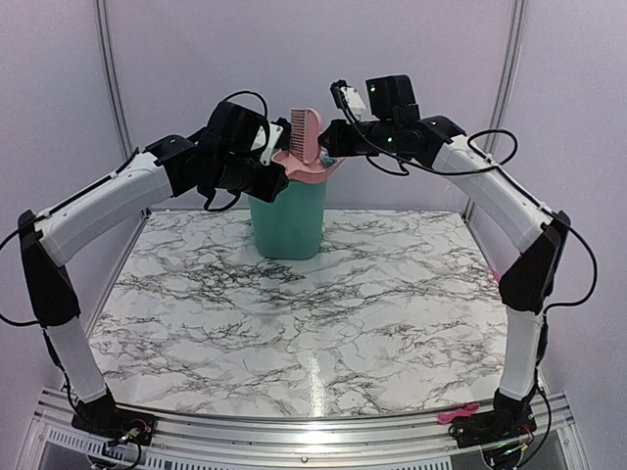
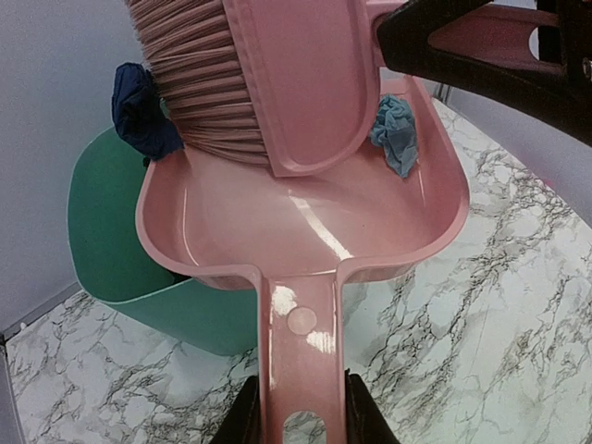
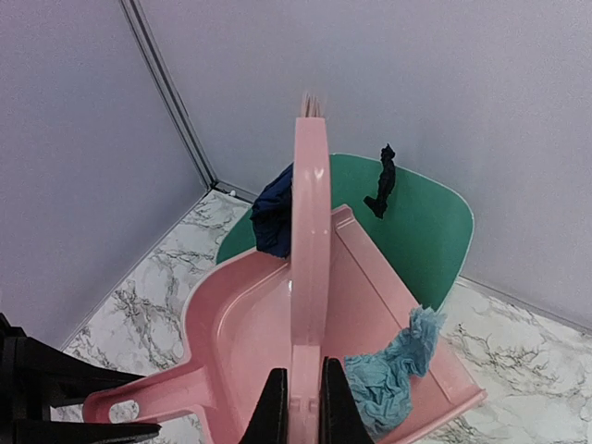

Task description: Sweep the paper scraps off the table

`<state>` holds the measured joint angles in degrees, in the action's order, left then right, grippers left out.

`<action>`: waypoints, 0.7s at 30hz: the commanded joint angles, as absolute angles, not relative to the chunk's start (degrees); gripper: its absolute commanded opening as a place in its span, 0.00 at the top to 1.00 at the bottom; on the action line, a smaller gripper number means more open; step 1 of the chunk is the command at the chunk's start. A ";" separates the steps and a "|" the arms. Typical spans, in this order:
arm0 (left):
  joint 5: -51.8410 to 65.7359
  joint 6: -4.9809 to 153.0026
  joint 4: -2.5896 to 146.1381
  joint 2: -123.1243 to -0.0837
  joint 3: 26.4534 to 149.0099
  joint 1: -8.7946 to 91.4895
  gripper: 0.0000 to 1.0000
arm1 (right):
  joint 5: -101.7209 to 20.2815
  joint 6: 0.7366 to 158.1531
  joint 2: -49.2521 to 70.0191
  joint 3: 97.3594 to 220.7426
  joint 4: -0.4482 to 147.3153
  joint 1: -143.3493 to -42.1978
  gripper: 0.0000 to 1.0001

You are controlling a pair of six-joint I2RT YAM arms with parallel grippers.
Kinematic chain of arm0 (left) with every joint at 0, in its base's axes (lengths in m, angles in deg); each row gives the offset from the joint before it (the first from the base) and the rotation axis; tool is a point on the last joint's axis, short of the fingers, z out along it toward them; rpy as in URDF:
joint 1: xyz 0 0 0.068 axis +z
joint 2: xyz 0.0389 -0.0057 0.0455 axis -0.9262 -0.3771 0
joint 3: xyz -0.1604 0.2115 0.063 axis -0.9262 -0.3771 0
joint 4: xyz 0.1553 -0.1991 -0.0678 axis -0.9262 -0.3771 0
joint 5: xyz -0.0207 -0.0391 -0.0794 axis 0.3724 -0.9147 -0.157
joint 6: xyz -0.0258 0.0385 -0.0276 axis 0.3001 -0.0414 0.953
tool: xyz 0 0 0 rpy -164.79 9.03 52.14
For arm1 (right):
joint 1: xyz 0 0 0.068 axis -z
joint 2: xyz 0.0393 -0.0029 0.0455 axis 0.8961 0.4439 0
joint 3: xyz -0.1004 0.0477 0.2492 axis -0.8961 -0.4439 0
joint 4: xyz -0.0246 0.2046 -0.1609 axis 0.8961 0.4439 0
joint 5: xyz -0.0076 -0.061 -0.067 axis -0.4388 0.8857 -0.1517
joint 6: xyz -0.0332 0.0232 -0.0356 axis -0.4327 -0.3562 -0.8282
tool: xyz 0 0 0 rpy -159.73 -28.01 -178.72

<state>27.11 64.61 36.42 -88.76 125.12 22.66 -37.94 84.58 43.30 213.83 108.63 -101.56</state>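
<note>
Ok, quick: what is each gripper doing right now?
Left gripper: closed on the handle of the pink dustpan.
Right gripper: closed on the handle of the pink brush.

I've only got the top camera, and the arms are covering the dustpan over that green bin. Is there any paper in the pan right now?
Observer: Yes. The left wrist view shows a light-blue scrap lying inside the dustpan, near its side wall and next to the brush.
Operator: Any dark pieces up there too?
Observer: One navy scrap sits at the pan's front lip, beside the bristles and above the green bin.
</note>
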 commanded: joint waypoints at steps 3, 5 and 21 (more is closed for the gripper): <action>22.42 68.69 42.00 -92.22 127.35 26.65 1.00 | -39.46 84.94 47.37 215.41 99.49 -100.72 1.00; 20.80 70.79 42.03 -92.81 127.61 27.94 1.00 | -39.62 86.13 47.67 215.34 97.99 -100.04 1.00; 11.11 81.81 41.02 -93.91 128.32 30.69 1.00 | -34.84 91.66 41.50 213.62 98.67 -99.03 1.00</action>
